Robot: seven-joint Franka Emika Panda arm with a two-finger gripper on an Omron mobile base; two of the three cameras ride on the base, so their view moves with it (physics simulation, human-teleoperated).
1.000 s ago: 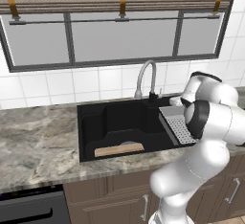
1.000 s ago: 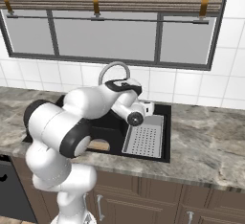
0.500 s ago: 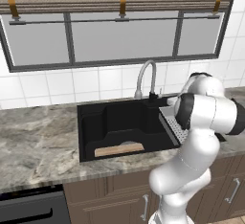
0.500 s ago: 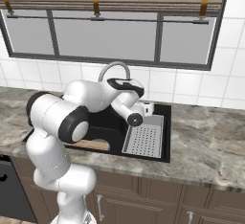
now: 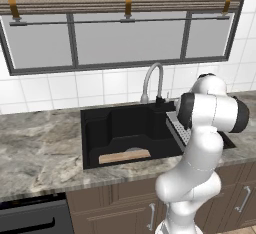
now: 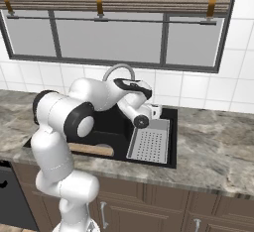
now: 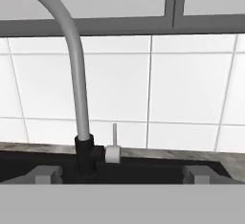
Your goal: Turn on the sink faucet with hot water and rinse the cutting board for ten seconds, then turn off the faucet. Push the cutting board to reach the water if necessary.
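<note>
Ahead of the open end effector (image 7: 119, 174), faucet (image 7: 76, 89), apart

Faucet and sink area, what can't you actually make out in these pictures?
- Faucet spout tip: cut off by the hand view's top edge.
- Faucet handle: too small in the left base view to read its position.
- Cutting board: its left end is hidden behind the arm in the right base view.
- Sink floor: near part hidden by the front rim in both base views.

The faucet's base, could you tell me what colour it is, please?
Black, under a grey spout; the faucet shows this best in the hand view.
</note>
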